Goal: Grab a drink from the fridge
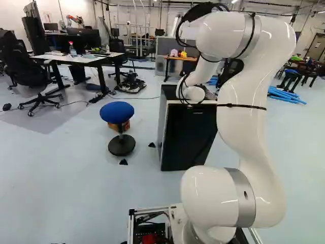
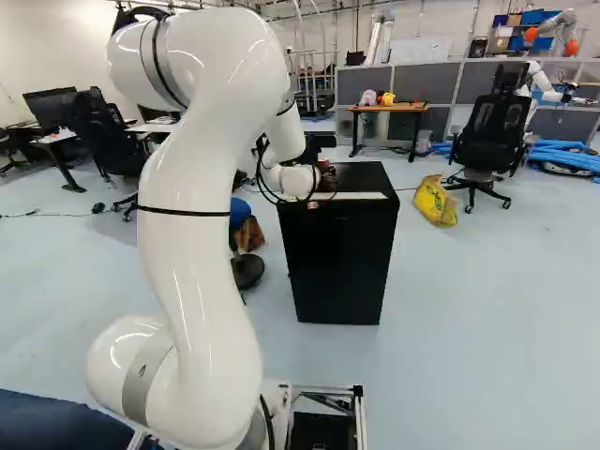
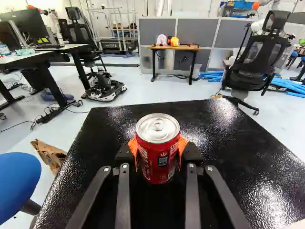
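Note:
In the right base view my gripper is at the top of the black fridge, mostly hidden behind the white wrist. The wrist view shows the gripper shut on a red drink can, with an orange pad against each side. Upright, the can has its silver lid facing up. Below it spreads the glossy black fridge top; whether the can's base touches that surface I cannot tell. In the left base view the fridge stands beneath the wrist, its front dark and closed.
A blue stool stands beside the fridge, with a brown box near it. A desk, office chairs and a low wheeled machine are farther off. A yellow bag lies beyond the fridge; another robot is at the back.

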